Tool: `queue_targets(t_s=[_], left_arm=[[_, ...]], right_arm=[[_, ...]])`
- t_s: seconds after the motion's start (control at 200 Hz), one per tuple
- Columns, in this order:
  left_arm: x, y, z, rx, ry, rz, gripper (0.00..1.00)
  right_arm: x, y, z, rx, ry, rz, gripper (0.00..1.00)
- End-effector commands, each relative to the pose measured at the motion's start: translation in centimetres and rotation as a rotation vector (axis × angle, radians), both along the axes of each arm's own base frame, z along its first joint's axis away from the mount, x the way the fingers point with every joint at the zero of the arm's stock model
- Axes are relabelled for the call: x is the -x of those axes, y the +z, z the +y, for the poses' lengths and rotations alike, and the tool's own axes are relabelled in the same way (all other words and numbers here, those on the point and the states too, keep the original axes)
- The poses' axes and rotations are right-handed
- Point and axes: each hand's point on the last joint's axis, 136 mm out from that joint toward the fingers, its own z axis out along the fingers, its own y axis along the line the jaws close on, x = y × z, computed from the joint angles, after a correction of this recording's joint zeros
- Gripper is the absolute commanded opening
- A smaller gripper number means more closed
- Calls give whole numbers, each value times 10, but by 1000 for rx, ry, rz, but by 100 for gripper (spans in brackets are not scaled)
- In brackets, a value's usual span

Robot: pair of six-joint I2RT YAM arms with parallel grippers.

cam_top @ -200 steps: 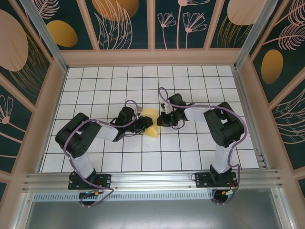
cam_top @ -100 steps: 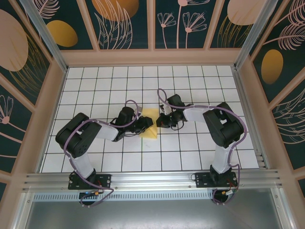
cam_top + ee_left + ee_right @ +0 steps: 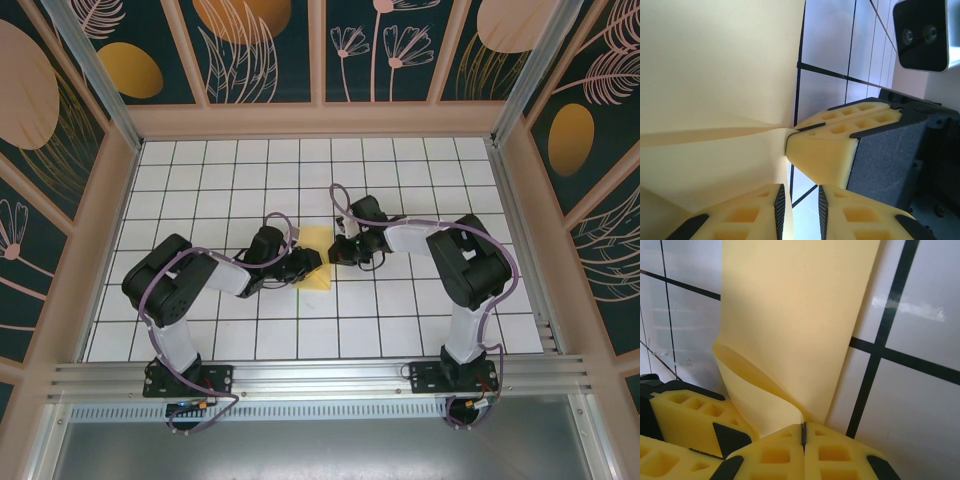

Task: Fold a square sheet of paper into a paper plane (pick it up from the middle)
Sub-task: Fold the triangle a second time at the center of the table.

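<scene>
The square sheet of paper (image 3: pixel 322 280) is pale yellow and lies creased on the tiled floor between both grippers. My right gripper (image 3: pixel 338 252) is shut on its edge. In the right wrist view the sheet (image 3: pixel 795 315) curls up from the floor into the closed jaws of the right gripper (image 3: pixel 803 426). My left gripper (image 3: pixel 306 265) is at the sheet's left side. In the left wrist view its jaws (image 3: pixel 800 190) stand slightly apart, floor showing between them, and the paper (image 3: pixel 715 75) lies against the left pad (image 3: pixel 779 200). A right finger (image 3: pixel 822 155) pinches the crease just ahead.
The floor (image 3: pixel 400 300) is white tile with black grid lines, walled in by patterned panels (image 3: pixel 260 50). An aluminium rail (image 3: pixel 320 378) runs along the near edge by the arm bases. The right wrist camera (image 3: pixel 920 32) sits close above the right gripper.
My right gripper has stayed in place with the paper's edge in it. The left arm has shifted slightly right.
</scene>
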Motion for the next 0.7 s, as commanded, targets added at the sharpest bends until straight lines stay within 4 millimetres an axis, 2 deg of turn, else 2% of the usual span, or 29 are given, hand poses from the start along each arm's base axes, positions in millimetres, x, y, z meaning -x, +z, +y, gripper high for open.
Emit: queue_targets(t_s=[0.0,0.696], left_arm=[[2,1,-6,11,-32,-14,28],[3,-6,-4,-6,-31,0,28]], right_arm=[[-6,-1,1,17,2,-13,4],[1,-3,-3,29,-1,6,4]])
